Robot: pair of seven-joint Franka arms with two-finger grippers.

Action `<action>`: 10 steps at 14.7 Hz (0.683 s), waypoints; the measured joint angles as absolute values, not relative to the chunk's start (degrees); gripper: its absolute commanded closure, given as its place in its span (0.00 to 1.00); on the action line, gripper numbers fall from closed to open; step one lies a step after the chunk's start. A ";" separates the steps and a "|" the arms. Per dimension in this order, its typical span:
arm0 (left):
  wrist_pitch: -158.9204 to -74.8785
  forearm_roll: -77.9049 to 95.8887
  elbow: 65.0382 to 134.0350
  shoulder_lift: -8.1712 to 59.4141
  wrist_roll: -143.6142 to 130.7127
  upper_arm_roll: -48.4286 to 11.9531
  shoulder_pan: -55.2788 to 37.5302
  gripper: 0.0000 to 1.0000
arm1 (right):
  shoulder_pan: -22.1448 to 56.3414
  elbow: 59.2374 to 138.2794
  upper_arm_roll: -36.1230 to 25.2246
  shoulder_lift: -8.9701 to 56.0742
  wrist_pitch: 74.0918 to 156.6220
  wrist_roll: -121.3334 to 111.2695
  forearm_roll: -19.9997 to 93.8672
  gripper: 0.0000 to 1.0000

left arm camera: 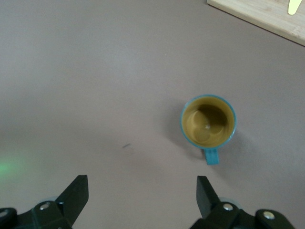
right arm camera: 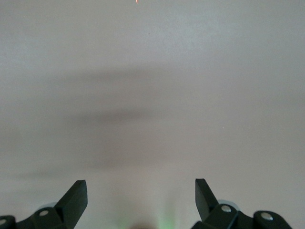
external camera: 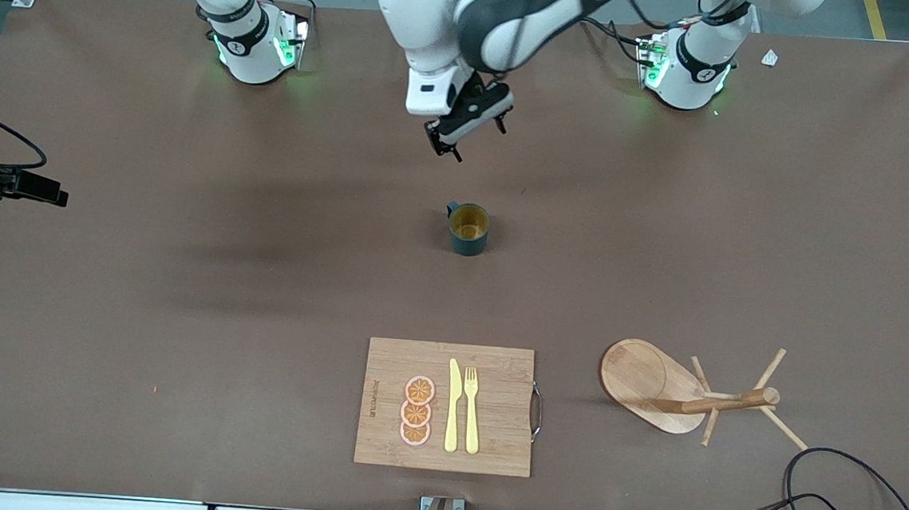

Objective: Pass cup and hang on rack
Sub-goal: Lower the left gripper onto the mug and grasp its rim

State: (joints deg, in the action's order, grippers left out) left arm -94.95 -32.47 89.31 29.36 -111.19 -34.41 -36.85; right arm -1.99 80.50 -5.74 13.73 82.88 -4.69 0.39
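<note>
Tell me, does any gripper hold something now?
No. The left gripper is open above the cup; the right gripper is open over bare table.

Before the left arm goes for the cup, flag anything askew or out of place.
The rack lies tipped on its side near the board, toward the left arm's end; its post is flat along the table, so no peg stands ready. The cup stands upright and empty below the open left gripper.
</note>
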 measured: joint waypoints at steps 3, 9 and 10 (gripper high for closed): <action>-94.99 -43.11 89.25 35.91 -123.04 -34.32 -42.37 0.00 | -2.20 80.50 -5.74 13.61 82.30 -4.69 0.39 0.00; -95.02 -59.47 88.94 44.88 -130.83 -34.21 -45.89 0.06 | -2.18 82.21 -4.98 9.54 81.90 -4.67 0.61 0.00; -95.02 -61.01 88.88 45.85 -130.84 -34.11 -45.88 0.08 | -2.03 82.78 -4.86 8.79 81.91 -4.66 0.72 0.00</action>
